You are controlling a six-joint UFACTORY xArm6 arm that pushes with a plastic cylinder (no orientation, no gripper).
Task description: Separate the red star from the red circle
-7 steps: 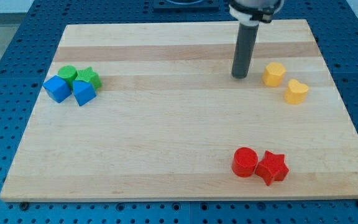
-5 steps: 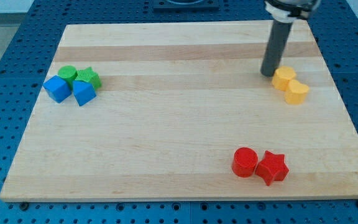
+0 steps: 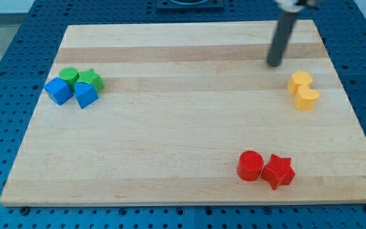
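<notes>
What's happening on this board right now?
My tip sits near the view's top right, just up and left of two touching yellow blocks, nowhere near the red pair. The red circle and red star lie touching near the view's bottom, so they are not yet separated. A cluster of two green blocks and two blue blocks sits at the view's left.

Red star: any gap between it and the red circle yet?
No, the red star sits right against the red circle near the view's bottom, while my tip is far up by the yellow blocks.
</notes>
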